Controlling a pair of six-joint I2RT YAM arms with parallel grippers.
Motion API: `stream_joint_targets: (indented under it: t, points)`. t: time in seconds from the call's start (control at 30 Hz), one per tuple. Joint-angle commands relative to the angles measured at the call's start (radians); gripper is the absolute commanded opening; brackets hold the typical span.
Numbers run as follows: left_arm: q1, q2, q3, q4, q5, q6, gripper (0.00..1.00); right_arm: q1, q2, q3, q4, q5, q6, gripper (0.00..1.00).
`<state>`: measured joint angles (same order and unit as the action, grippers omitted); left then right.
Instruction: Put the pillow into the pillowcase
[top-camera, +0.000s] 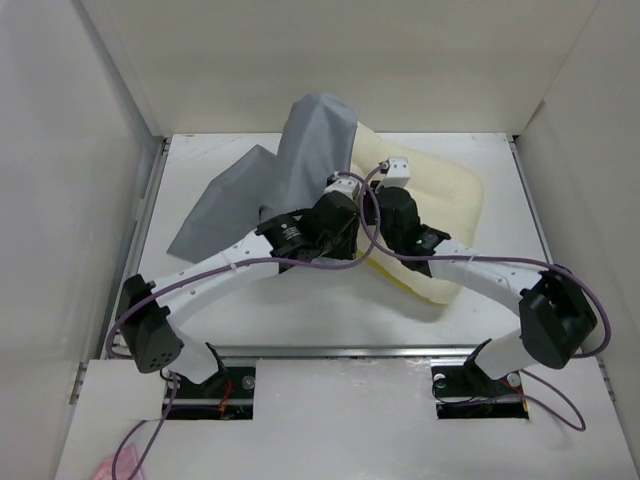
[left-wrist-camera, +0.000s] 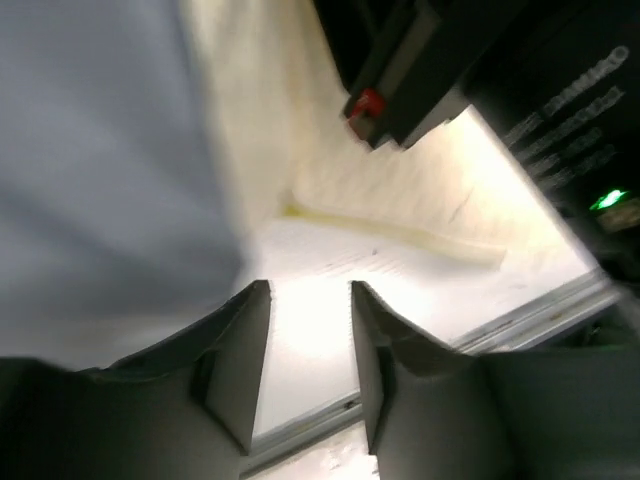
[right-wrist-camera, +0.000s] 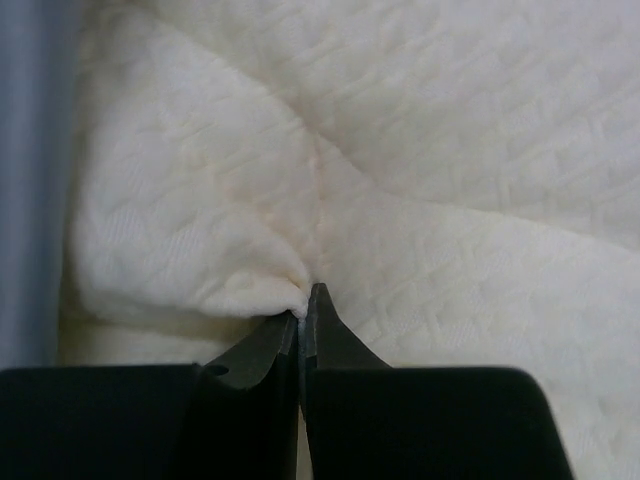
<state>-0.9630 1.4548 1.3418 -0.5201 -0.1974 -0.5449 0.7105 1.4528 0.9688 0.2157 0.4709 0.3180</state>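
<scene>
The cream-yellow pillow (top-camera: 450, 195) lies at the table's right middle. It fills the right wrist view (right-wrist-camera: 420, 150). My right gripper (right-wrist-camera: 305, 315) is shut on a pinch of the pillow's fabric at its left end, and shows in the top view (top-camera: 393, 172). The grey pillowcase (top-camera: 285, 170) lies left of the pillow, with one part raised up in a peak beside my left gripper (top-camera: 343, 188). In the left wrist view the left gripper (left-wrist-camera: 310, 295) is open with nothing between its fingers. The pillowcase (left-wrist-camera: 100, 160) hangs against its left finger, and the pillow (left-wrist-camera: 400, 200) is just ahead.
White walls enclose the table on the left, back and right. The right arm's black wrist (left-wrist-camera: 480, 70) is close beside the left gripper. A metal rail (top-camera: 330, 351) runs along the table's near edge. Purple cables (top-camera: 300, 266) loop over both arms.
</scene>
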Motion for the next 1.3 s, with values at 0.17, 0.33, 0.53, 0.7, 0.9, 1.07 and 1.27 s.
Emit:
stream_joint_targets:
  t: [0.17, 0.33, 0.53, 0.7, 0.9, 1.07, 1.27]
  points:
    - [0.041, 0.07, 0.097, -0.046, -0.072, -0.013, 0.54, 0.023, 0.119, 0.071, 0.025, 0.063, 0.095, 0.0]
    - [0.06, 0.029, 0.148, -0.127, -0.313, -0.026, 0.7, 0.023, 0.149, 0.032, 0.025, 0.02, 0.082, 0.0]
    - [0.184, 0.108, 0.198, 0.032, -0.222, 0.239, 0.88, 0.023, 0.158, -0.018, 0.045, -0.09, 0.059, 0.0]
    - [0.266, 0.284, 0.312, 0.069, -0.142, 0.485, 0.94, 0.023, 0.146, -0.027, 0.045, -0.136, 0.029, 0.0]
    - [0.305, 0.401, 0.407, 0.089, 0.057, 0.736, 0.94, -0.031, 0.107, -0.024, -0.047, -0.189, -0.046, 0.0]
    - [0.305, 0.548, 0.537, 0.051, 0.055, 0.781, 0.94, -0.06, -0.003, -0.042, -0.215, -0.183, -0.028, 0.73]
    - [0.305, 0.691, 0.703, 0.028, 0.058, 0.781, 0.86, -0.158, -0.271, -0.124, -0.332, -0.21, 0.061, 1.0]
